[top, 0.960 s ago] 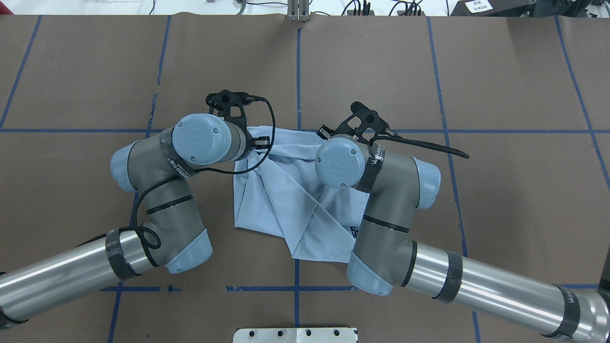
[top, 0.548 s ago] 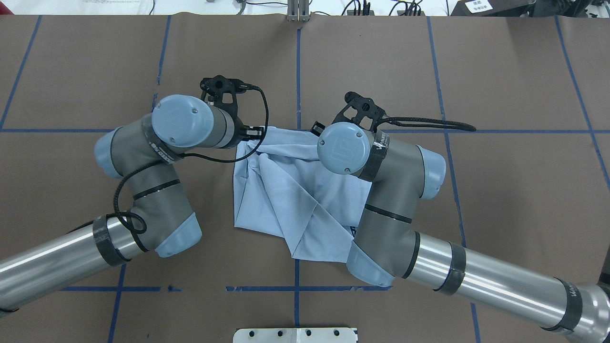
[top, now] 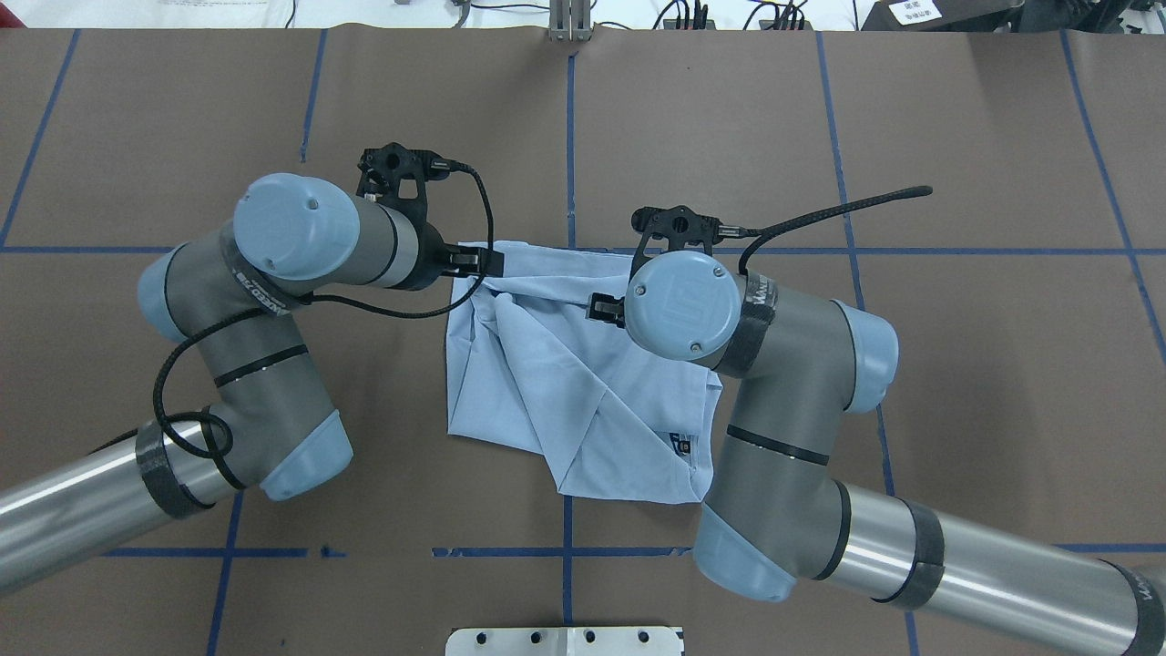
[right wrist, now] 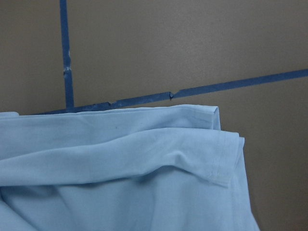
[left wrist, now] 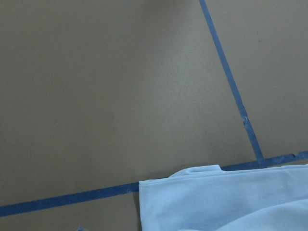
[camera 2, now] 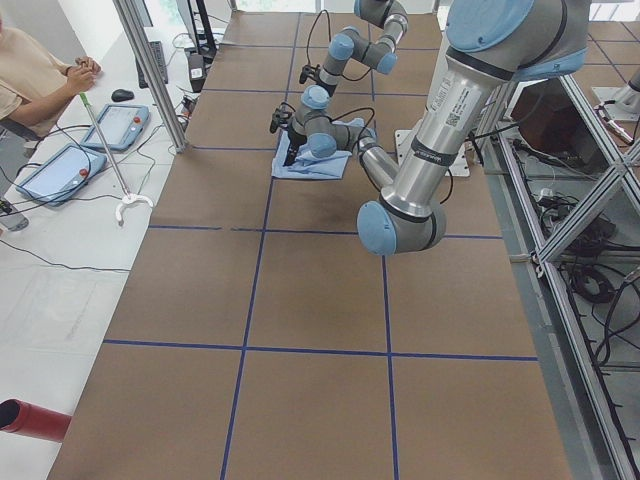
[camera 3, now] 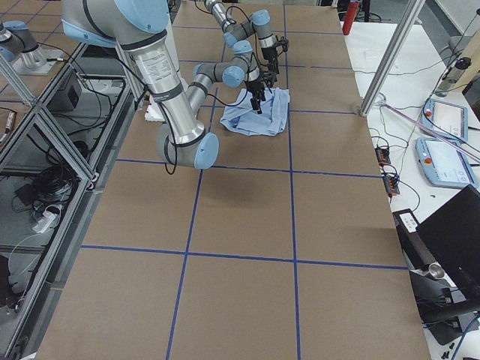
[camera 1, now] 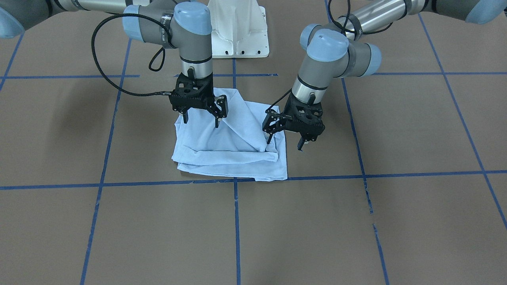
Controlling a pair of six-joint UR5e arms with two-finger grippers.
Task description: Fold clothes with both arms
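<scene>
The light blue T-shirt (camera 1: 233,152) lies folded and rumpled in the middle of the brown table, also in the overhead view (top: 565,364). A small dark mark (top: 681,445) shows at its near right edge. My left gripper (camera 1: 285,144) is open and empty, hanging just over the shirt's edge on my left side, one finger over cloth and one over the table. My right gripper (camera 1: 201,123) is open and empty above the shirt's other side. In the overhead view both grippers are mostly hidden under the wrists. The wrist views show the shirt's corner (left wrist: 216,202) and layered hem (right wrist: 144,168), with no fingers in view.
The white pedestal base (camera 1: 237,35) stands at my side of the table. Blue tape lines (camera 1: 235,221) grid the brown table cover. An operator (camera 2: 30,75) sits past the far end, with tablets (camera 2: 60,170) on a white side table.
The left arm's wrist has risen and turned a little. The right wrist has turned and shifted a little towards me. The shirt lies almost as before.
</scene>
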